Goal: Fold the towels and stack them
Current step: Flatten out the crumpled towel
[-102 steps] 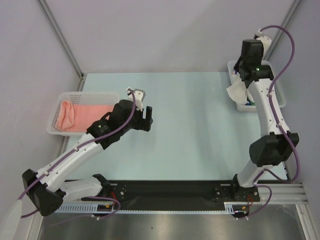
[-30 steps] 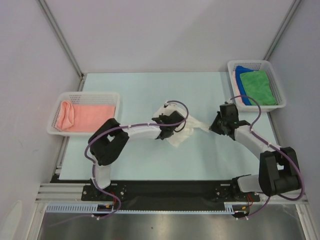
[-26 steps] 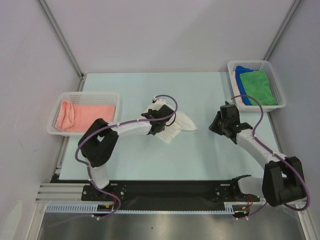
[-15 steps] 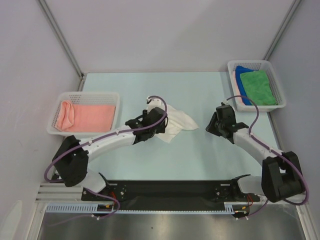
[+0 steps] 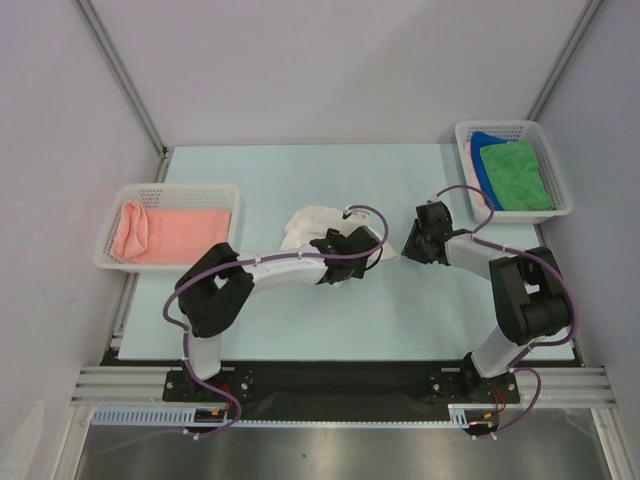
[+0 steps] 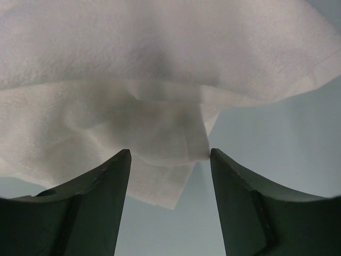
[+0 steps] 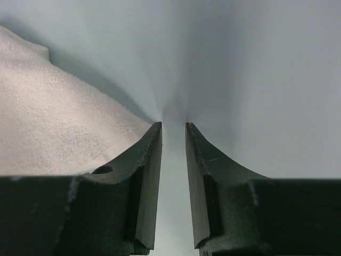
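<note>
The left gripper (image 6: 169, 160) stands at the middle of the table (image 5: 300, 170) with its jaws well apart and nothing clamped. A loose corner of the white towel (image 5: 312, 222) hangs just in front of them. The right gripper (image 7: 173, 128), at about 3 o'clock from the left one, has only a narrow gap between its jaws. That gap is empty, and the edge of the white towel lies beside its left finger.

The white towel itself lies bunched and wrinkled on the table, at about 11 o'clock from the left gripper, so I judge it not yet folded.

At 9 o'clock of the table, the salmon pink towel (image 5: 175, 232) lies folded inside the left basket (image 5: 112, 258). This one looks finished.

Far at 2 o'clock, the green towel (image 5: 515, 172) lies on the blue towel (image 5: 483, 140) and a pink one in the right basket (image 5: 505, 125). They probably wait for their turn.

By my judgement, one towel of five is done, and the stack has only its first piece.
</note>
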Robot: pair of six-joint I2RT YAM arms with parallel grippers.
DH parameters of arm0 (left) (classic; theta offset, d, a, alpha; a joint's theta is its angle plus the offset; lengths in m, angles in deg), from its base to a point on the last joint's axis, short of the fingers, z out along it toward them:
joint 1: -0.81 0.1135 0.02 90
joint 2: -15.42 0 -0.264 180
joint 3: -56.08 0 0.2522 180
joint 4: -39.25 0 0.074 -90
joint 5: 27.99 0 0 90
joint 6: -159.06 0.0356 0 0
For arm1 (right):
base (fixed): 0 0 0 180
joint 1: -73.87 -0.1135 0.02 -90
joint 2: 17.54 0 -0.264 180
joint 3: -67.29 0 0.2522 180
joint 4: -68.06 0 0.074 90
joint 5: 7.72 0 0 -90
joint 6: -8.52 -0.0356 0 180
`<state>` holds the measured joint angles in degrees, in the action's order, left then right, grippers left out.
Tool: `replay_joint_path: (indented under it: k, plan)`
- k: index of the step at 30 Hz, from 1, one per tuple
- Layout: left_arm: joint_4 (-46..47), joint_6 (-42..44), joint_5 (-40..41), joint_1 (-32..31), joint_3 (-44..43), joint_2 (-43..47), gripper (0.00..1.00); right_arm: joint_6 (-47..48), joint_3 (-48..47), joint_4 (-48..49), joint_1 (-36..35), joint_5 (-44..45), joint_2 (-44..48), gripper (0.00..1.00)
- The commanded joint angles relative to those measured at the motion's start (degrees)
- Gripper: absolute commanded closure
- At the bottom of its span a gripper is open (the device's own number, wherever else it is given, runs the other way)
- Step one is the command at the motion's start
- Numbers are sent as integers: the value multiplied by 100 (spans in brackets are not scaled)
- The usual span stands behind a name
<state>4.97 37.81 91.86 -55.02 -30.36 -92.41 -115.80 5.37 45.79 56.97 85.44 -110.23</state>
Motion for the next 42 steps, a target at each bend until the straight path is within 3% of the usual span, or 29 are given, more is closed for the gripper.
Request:
replay_joint_path:
  k: [1, 11, 16, 22, 30, 33, 42]
  plan:
    - [65, 136, 232, -33, -307, -71, 32, -144, -185, 333, -41, 18, -144, 70]
    - [188, 206, 373, -103, -343, -344, 32, -478, -115, 394, -76, -69, -92, 62]
    - [153, 206, 469, -129, -334, -370, 45, -531, -106, 438, -85, -70, -74, 59]
    - [83, 233, 698, -147, -255, -177, 68, -575, -141, 500, -146, -96, -180, 57]
    - [30, 163, 795, -156, 289, 561, 95, -698, -150, 544, -234, -166, -321, 53]
    - [4, 101, 768, -156, 517, 824, 100, -707, -80, 561, -287, -114, -224, 53]
    - [-75, -22, 786, -156, 1106, 1484, 100, -575, 246, 544, -585, 202, 40, 51]
